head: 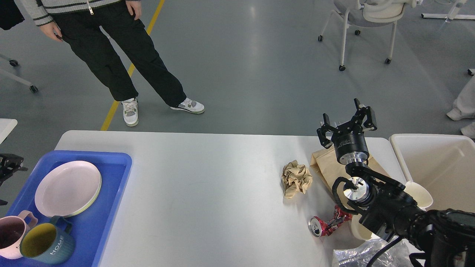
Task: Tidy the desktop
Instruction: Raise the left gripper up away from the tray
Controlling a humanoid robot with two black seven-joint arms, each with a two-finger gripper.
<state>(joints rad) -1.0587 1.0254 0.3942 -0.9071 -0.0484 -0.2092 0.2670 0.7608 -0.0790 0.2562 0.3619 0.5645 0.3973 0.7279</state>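
Observation:
The desktop (pixel 207 193) is a wide white-grey tabletop. On its right part lie a crumpled brown paper ball (pixel 296 178), a flat brown paper bag (pixel 323 167) and a crushed red can (pixel 328 224). My right gripper (pixel 347 120) hangs open and empty above the bag's far end, near the table's far edge. My left gripper (pixel 9 163) shows only as a small dark shape at the left edge of the view, left of the blue tray (pixel 111 193); its fingers cannot be told apart.
The blue tray holds a pale plate (pixel 68 187), a pink mug (pixel 9 237) and a teal mug (pixel 46 243). A cream bin (pixel 441 167) stands at the right. White paper cups (pixel 419 193) and a clear plastic bag (pixel 371 254) lie by my right arm. A person (pixel 122 55) stands beyond the table.

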